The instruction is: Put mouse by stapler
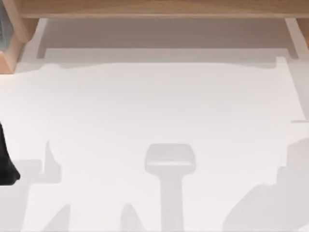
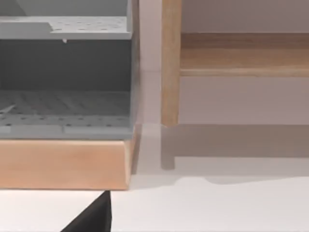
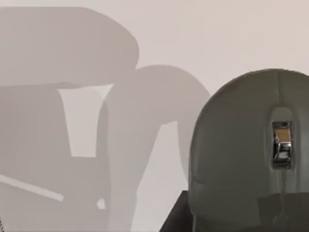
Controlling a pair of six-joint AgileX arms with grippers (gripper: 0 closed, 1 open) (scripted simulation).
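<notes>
right gripper: fingers unseen, state cannot be told | grey mouse (image 3: 241, 154) with chrome scroll wheel (image 3: 281, 144) lies on the white table (image 1: 159, 106) close beneath the right wrist camera | left arm (image 1: 6, 164) parked at table's left edge, facing wooden shelf (image 2: 63, 162) with grey rack (image 2: 65, 72) | progress: judged early, mouse not yet lifted; stapler unlocated, placing remains

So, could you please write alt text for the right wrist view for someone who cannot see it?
A grey computer mouse with a shiny metal scroll wheel sits close to the camera on a white table. Soft grey shadows of the arm fall across the table beside it, and a dark part edges in at the mouse's base.
</notes>
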